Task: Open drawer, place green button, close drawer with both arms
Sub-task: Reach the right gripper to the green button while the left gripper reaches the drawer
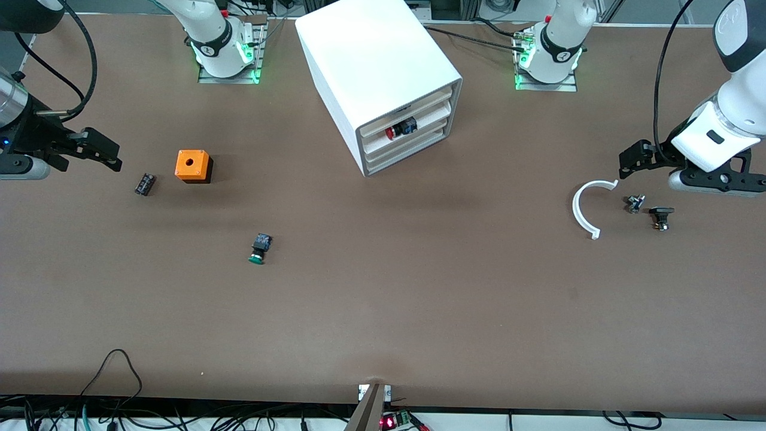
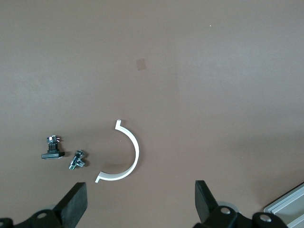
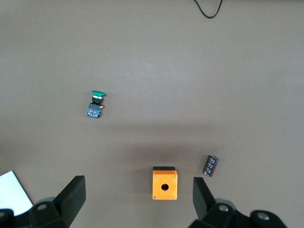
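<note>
The green-capped button (image 1: 259,248) lies on its side on the brown table, nearer the front camera than the orange cube; it also shows in the right wrist view (image 3: 96,104). The white cabinet (image 1: 371,66) stands mid-table near the arms' bases. Its stacked drawers (image 1: 410,145) are all pushed in, and one holds a red-capped button (image 1: 400,129). My right gripper (image 1: 111,157) is open and empty above the table at the right arm's end, also seen in its wrist view (image 3: 137,187). My left gripper (image 1: 626,166) is open and empty above the white arc, also seen in its wrist view (image 2: 141,194).
An orange cube with a hole (image 1: 192,166) and a small dark cylinder (image 1: 145,184) lie near the right gripper. A white curved strip (image 1: 586,206) and two small parts (image 1: 635,203) (image 1: 661,216) lie under the left gripper. Cables run along the table's near edge.
</note>
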